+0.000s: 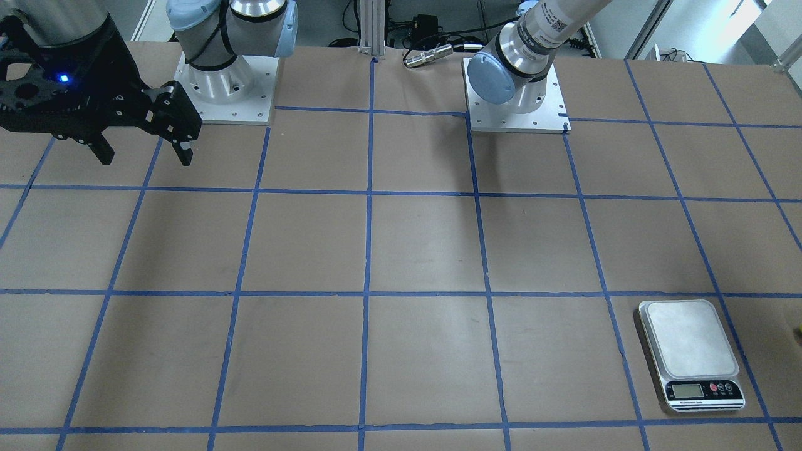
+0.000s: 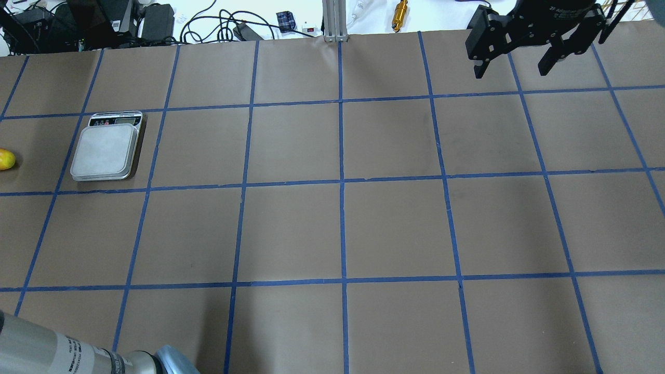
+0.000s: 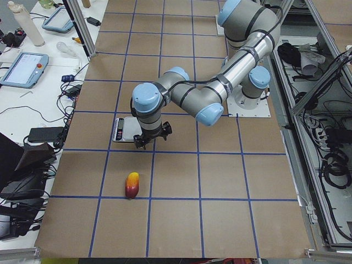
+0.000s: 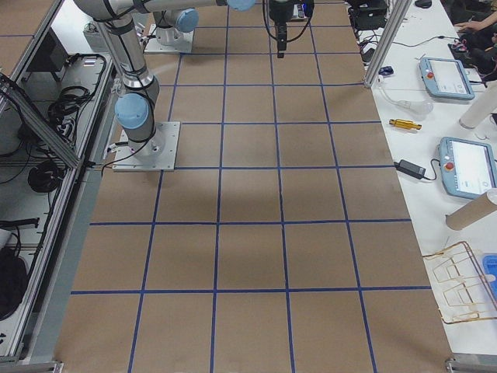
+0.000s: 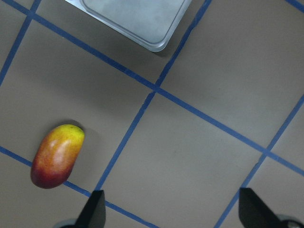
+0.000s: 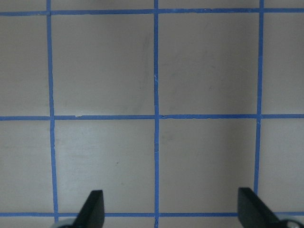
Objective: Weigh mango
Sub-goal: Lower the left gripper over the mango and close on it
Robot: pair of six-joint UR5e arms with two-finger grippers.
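The mango (image 5: 57,156), red fading to yellow at one end, lies on the brown table near a blue tape line. It also shows in the exterior left view (image 3: 132,185), and only its yellow tip shows in the overhead view (image 2: 5,159). The silver kitchen scale (image 2: 104,150) sits nearby with its platform bare; it also shows in the front view (image 1: 689,344) and the left wrist view (image 5: 137,19). My left gripper (image 5: 173,211) is open and empty, hovering between scale and mango (image 3: 151,140). My right gripper (image 2: 511,67) is open and empty, high over the open table.
Both arm bases (image 1: 229,94) (image 1: 517,103) stand on plates at the robot's edge of the table. A metal post (image 2: 332,21), cables and a brass cylinder (image 2: 400,9) lie beyond the far edge. Teach pendants (image 4: 466,167) rest on a side bench.
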